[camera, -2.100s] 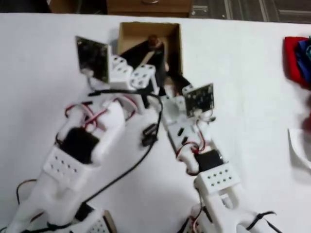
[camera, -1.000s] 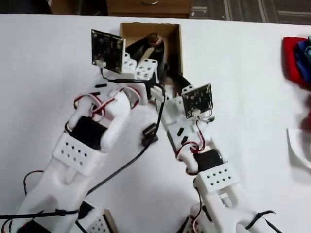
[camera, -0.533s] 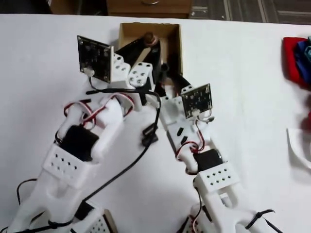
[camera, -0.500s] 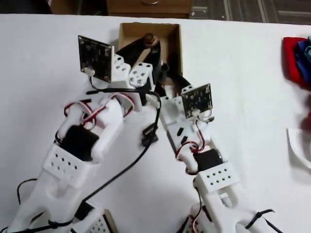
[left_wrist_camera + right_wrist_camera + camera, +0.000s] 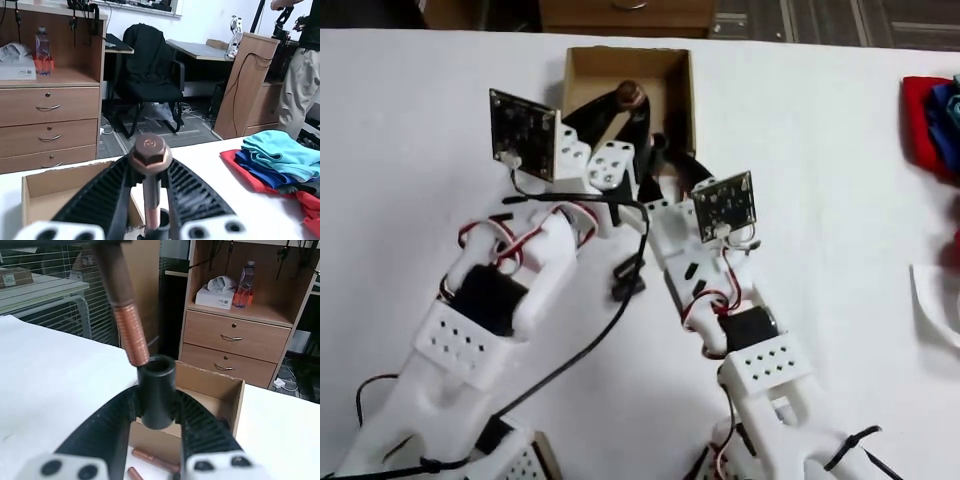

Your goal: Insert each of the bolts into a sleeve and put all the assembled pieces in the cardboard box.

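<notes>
Bearing both arms, the table (image 5: 840, 150) carries the box (image 5: 578, 70) at its far middle. The left arm (image 5: 500, 300) and right arm (image 5: 740, 340) converge on the box from the near side.

The left gripper (image 5: 151, 167) is clamped on the bolt (image 5: 151, 150) just below its hexagonal head, with the shank hanging down between the jaws. In the high view the head (image 5: 628, 95) sits over the box. The right gripper (image 5: 157, 407) is closed around the middle of the sleeve (image 5: 157, 390), holding it upright with its mouth free, just at the near side of the box (image 5: 220, 390).

The bolt (image 5: 125, 315) comes down onto the sleeve at a tilt. Its threaded tip meets the rim of the mouth rather than the centre, and I cannot tell whether it has entered.

Two spare bolts (image 5: 152, 460) lie low beneath the right gripper, by the box wall.

Both pieces look like stiff metal, fairly heavy for their size, and not fragile. The smooth shank and round sleeve could well swivel or slip in the jaws. Gripping near the head leaves the thread free, and a mid-body hold keeps the bore clear. The bolt probably needs straightening before it will slide in.
</notes>
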Motion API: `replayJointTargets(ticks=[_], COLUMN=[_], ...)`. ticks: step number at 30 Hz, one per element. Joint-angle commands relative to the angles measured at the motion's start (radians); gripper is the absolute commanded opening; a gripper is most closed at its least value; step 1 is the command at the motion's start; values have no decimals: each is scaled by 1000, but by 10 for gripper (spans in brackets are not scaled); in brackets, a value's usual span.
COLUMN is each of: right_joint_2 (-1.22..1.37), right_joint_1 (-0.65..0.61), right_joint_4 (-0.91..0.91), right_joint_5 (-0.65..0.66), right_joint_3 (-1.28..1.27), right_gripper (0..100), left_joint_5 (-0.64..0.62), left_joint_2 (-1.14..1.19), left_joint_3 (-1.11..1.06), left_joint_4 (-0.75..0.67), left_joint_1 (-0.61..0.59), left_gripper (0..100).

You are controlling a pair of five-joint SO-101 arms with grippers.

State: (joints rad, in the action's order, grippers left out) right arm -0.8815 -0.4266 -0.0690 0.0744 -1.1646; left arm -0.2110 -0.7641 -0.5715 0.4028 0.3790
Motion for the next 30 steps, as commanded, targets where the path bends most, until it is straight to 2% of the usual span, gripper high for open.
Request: replayJointTargets(ticks=[1,13,30], right_joint_2=[-4,-4,-4], right_joint_1=[-12,-12,-13], right_joint_4=[-25,-25,-24], right_joint_5=[9,9,9], right_joint_3=[12,12,12], right_gripper=[22,22,22], left_joint_5=[0,-2,-2], left_joint_2=[-11,-8,121], left_joint_3=[7,51,183], left_joint_4=[-23,-58,-51], left_joint_1=[11,9,14], left_gripper=[27,27,27])
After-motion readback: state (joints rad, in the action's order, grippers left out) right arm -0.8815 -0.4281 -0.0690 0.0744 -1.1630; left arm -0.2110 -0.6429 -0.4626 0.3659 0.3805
